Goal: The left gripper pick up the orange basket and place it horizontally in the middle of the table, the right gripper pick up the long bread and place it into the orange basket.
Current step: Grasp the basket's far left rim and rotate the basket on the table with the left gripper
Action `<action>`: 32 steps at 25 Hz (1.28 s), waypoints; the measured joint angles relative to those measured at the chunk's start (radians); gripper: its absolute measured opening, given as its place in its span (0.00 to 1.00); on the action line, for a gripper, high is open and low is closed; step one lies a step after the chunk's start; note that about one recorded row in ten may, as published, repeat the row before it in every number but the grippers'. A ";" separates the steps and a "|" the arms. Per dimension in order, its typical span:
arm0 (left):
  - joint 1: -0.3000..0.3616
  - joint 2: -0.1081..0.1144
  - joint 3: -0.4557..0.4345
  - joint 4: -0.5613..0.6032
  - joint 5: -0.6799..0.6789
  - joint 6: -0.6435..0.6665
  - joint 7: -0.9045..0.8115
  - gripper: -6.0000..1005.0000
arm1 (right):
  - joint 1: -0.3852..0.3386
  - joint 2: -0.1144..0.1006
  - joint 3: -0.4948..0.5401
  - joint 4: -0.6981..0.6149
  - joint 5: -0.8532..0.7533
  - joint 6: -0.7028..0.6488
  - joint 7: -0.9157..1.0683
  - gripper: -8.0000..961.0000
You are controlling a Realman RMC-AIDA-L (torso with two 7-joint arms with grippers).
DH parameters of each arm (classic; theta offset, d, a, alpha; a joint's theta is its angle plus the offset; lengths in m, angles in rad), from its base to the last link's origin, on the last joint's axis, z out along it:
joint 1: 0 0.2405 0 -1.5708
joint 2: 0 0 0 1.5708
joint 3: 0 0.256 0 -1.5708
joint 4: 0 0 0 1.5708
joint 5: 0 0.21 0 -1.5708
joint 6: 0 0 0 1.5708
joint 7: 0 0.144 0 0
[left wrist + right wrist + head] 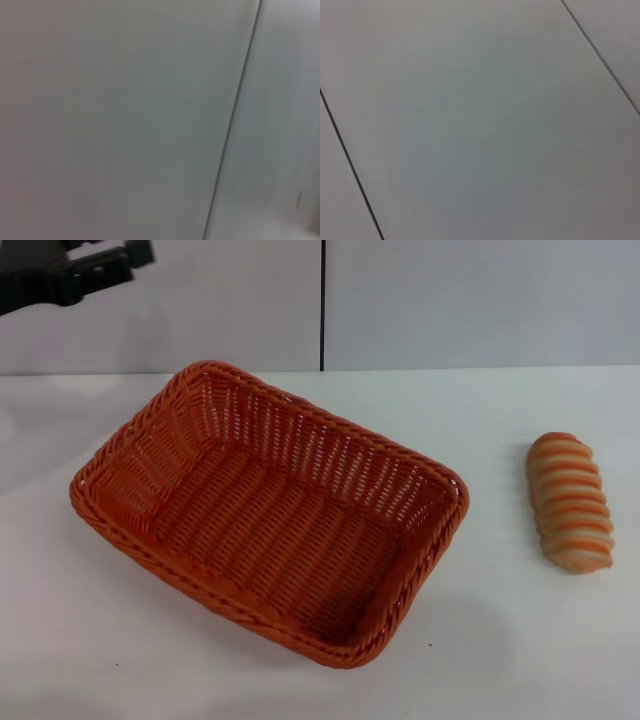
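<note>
The orange basket (268,508) rests on the white table (520,640), left of centre in the head view, set at a slant with its open side up and nothing inside. The long bread (571,501), pale tan with orange-brown stripes, lies on the table to the basket's right, apart from it. My left gripper (95,268) shows as a black shape in the top left corner, raised well above and behind the basket's far left corner. My right gripper is out of view. Both wrist views show only blank grey panels.
A grey wall of panels with a dark vertical seam (322,305) stands behind the table's far edge. Bare tabletop lies between the basket and the bread and along the front edge.
</note>
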 joint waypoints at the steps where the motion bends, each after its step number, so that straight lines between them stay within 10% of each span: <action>1: 0.000 0.000 0.000 0.000 0.000 0.000 0.000 0.81 | -0.002 0.001 0.000 0.000 0.000 0.000 0.000 0.73; 13: -0.230 -0.086 -0.095 0.185 0.806 0.016 -0.394 0.81 | -0.011 0.004 -0.008 0.005 -0.008 0.002 -0.010 0.73; 32: -0.285 -0.127 -0.105 0.145 0.993 -0.005 -0.407 0.81 | -0.006 0.007 0.001 0.021 -0.005 0.010 -0.009 0.74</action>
